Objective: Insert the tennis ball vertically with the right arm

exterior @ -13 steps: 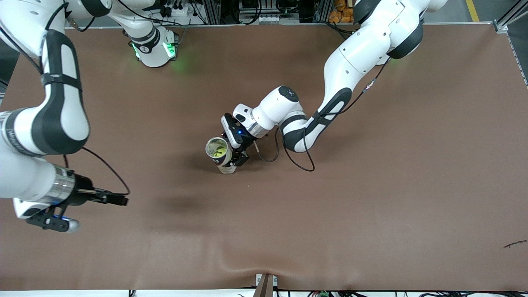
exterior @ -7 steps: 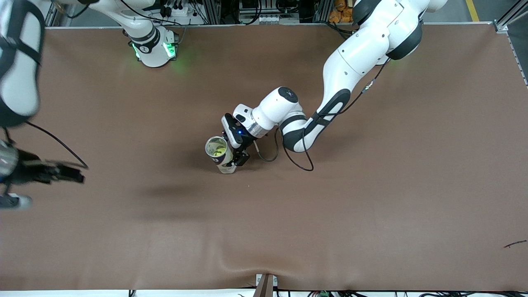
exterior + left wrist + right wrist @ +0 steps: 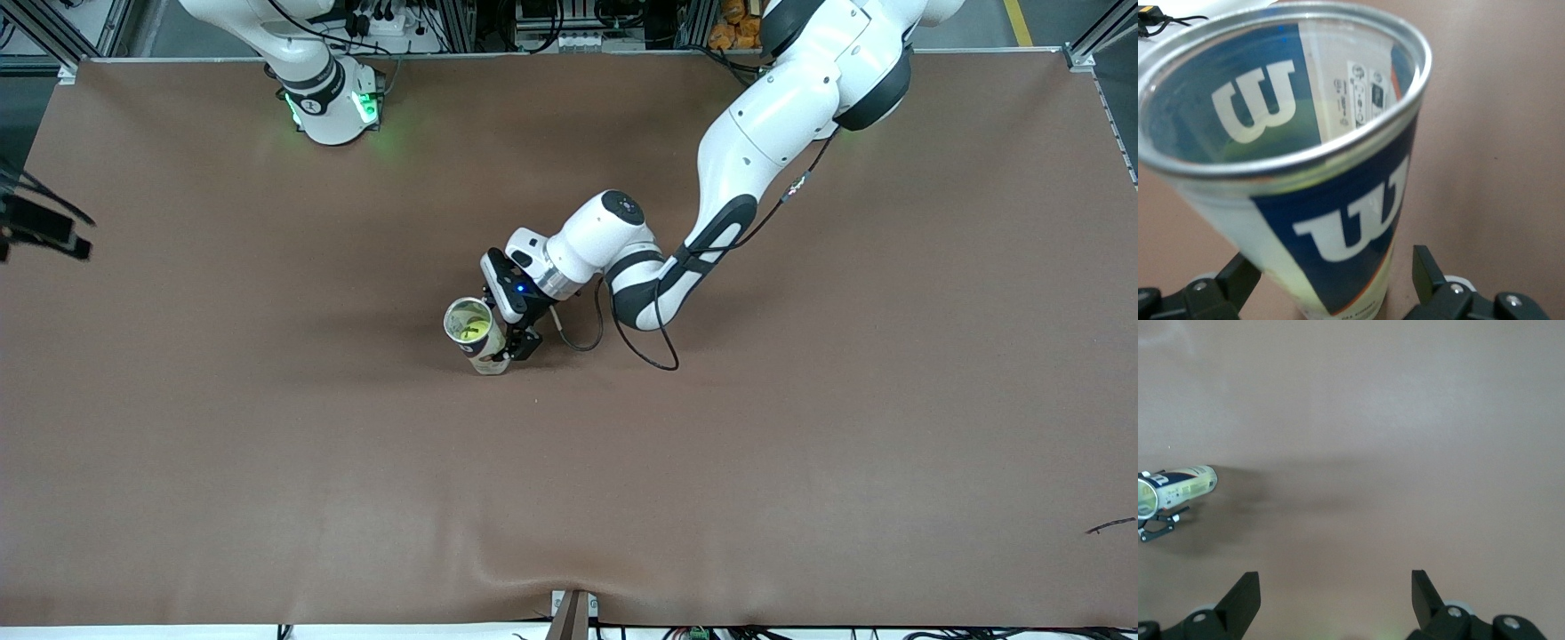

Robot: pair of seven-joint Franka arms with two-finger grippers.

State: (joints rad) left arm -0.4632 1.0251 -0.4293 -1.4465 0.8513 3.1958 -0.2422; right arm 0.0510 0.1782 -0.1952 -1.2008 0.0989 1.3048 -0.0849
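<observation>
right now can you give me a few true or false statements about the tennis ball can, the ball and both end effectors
1. The clear plastic tennis ball can with the blue label stands upright on the brown table. True.
2. A yellow-green tennis ball lies inside the can. True.
3. The left end effector is clamped tight on the can. False: its fingers stand open on either side of the can.
4. The right end effector holds the ball. False: it is open and empty, over bare table.
5. The can has a lid on. False: its metal rim is open.
</observation>
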